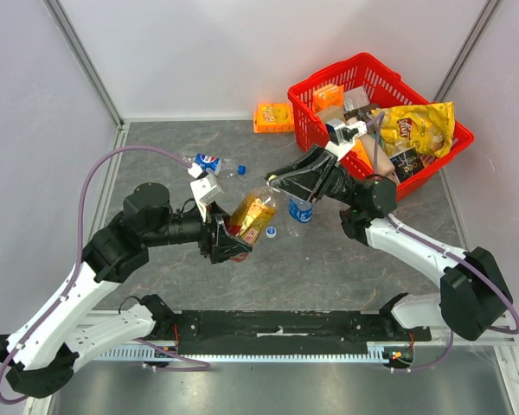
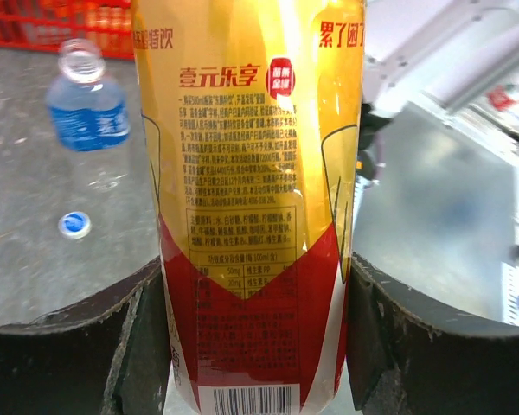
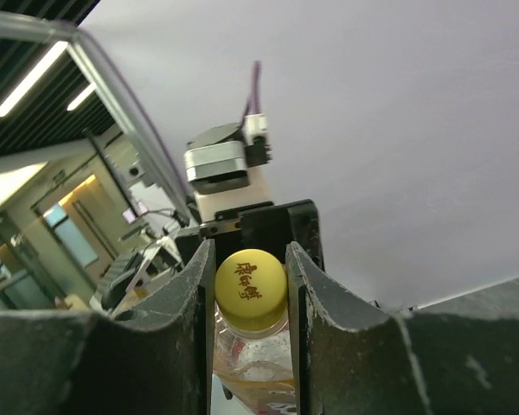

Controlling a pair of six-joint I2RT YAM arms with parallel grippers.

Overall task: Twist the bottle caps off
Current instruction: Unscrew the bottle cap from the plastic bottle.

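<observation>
Hanging tilted above the table [image 1: 329, 268], between the two arms: amber bottle [image 1: 253, 216], smooth glossy plastic, cylindrical, with a gold and red label printed in small text and a barcode at its base. The left gripper [image 1: 233, 235] is clamped around its body, dark fingers [image 2: 112, 346] pressed to both sides. The yellow cap [image 3: 251, 290], round and matte with brown printing, sits on the neck, pinched between the right gripper [image 1: 272, 180] and its narrowly set fingers.

Nearby on the grey mottled tabletop:
- clear bottle [image 2: 88, 108], upright, blue label, mouth apparently uncapped
- blue cap [image 2: 74, 225], lying flat beside it
- second clear bottle [image 1: 209, 162], on its side
- red basket [image 1: 304, 117], slatted plastic, crammed with snack packets
</observation>
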